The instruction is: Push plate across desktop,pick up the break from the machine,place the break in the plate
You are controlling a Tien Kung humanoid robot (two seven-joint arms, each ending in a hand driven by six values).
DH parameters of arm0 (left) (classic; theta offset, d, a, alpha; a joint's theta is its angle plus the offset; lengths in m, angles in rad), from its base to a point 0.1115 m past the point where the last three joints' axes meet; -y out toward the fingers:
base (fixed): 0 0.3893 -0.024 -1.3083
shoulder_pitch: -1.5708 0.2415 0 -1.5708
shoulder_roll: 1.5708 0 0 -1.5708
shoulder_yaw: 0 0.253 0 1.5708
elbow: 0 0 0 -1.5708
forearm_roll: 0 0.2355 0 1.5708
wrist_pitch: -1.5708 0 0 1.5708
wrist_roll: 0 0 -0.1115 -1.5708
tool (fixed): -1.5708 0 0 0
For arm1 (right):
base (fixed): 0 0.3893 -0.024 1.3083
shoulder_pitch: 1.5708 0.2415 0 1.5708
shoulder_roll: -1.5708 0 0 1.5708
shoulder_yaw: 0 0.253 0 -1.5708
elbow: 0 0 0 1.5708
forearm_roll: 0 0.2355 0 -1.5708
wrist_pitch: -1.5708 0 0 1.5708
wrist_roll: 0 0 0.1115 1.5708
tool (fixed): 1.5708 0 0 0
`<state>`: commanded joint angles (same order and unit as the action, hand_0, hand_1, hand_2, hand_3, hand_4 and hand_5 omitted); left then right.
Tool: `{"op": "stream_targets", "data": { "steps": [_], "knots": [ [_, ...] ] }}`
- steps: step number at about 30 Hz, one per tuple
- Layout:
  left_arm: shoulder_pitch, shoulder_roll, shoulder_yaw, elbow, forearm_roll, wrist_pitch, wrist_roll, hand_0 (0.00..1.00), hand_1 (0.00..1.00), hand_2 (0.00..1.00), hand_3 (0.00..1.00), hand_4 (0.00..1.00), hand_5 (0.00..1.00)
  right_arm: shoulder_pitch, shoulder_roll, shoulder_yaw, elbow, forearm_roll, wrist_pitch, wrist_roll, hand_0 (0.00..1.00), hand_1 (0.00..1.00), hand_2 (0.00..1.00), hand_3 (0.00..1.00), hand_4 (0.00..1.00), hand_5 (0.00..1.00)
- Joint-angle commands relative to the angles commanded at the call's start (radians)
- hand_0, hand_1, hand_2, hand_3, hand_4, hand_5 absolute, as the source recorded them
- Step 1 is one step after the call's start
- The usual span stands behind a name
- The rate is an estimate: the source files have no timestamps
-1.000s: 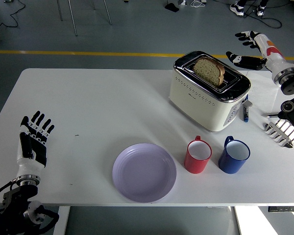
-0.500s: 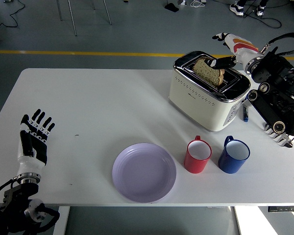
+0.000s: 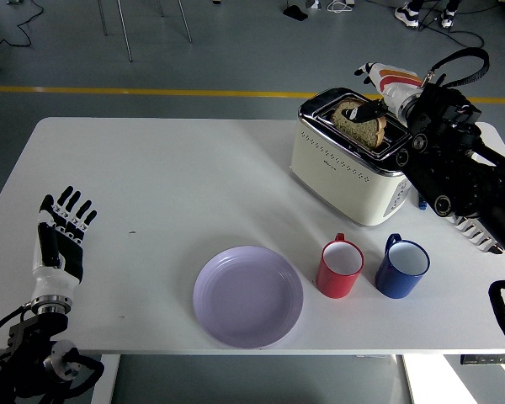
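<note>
Right robot hand [image 3: 372, 94] at the toaster [image 3: 358, 156]
Its fingers touch the bread slice [image 3: 359, 124] in the slot; a firm hold cannot be told. The purple plate [image 3: 247, 296] sits near.

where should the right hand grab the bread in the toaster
Grip the bread by its exposed top crust, coming from above. It stands upright in the toaster slot, lower half hidden, so only the top is free. The right hand is already there.

grey floor [image 3: 194, 50], yellow line [image 3: 109, 90], chair legs [image 3: 122, 25]
</note>
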<state>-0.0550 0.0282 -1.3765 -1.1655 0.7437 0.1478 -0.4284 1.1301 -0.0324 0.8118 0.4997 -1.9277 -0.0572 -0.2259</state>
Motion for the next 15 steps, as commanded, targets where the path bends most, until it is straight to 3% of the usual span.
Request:
{"op": "stream_targets", "data": {
  "steps": [3, 4, 9, 10, 15],
  "knots": [
    [-0.008, 0.003, 0.011, 0.001, -0.002, 0.001, 0.0, 0.801, 0.847, 0.911, 0.852, 0.613, 0.998, 0.037, 0.032, -0.012, -0.066, -0.017, 0.005, -0.01, 0.734, 0.724, 0.702, 0.802, 0.834, 0.389],
    [-0.009, 0.003, 0.013, 0.001, -0.003, 0.001, 0.0, 0.801, 0.847, 0.911, 0.852, 0.611, 0.998, 0.045, 0.032, -0.013, -0.082, -0.02, 0.005, -0.013, 0.623, 0.646, 0.622, 0.763, 0.826, 0.383],
    [-0.011, 0.003, 0.015, 0.002, -0.003, 0.002, -0.001, 0.801, 0.847, 0.911, 0.852, 0.611, 0.998, 0.071, 0.032, -0.029, -0.141, -0.025, 0.011, -0.023, 0.623, 0.646, 0.622, 0.763, 0.826, 0.383],
    [-0.011, 0.003, 0.015, 0.002, -0.003, 0.002, -0.001, 0.801, 0.847, 0.911, 0.85, 0.607, 0.998, 0.073, 0.032, -0.032, -0.147, -0.024, 0.013, -0.024, 0.465, 0.542, 0.531, 0.702, 0.817, 0.377],
    [-0.009, 0.005, 0.014, 0.003, -0.005, 0.004, -0.003, 0.801, 0.847, 0.911, 0.85, 0.607, 0.998, 0.081, 0.032, -0.054, -0.202, -0.009, 0.022, -0.033, 0.465, 0.542, 0.531, 0.702, 0.817, 0.377]
  ]
}}
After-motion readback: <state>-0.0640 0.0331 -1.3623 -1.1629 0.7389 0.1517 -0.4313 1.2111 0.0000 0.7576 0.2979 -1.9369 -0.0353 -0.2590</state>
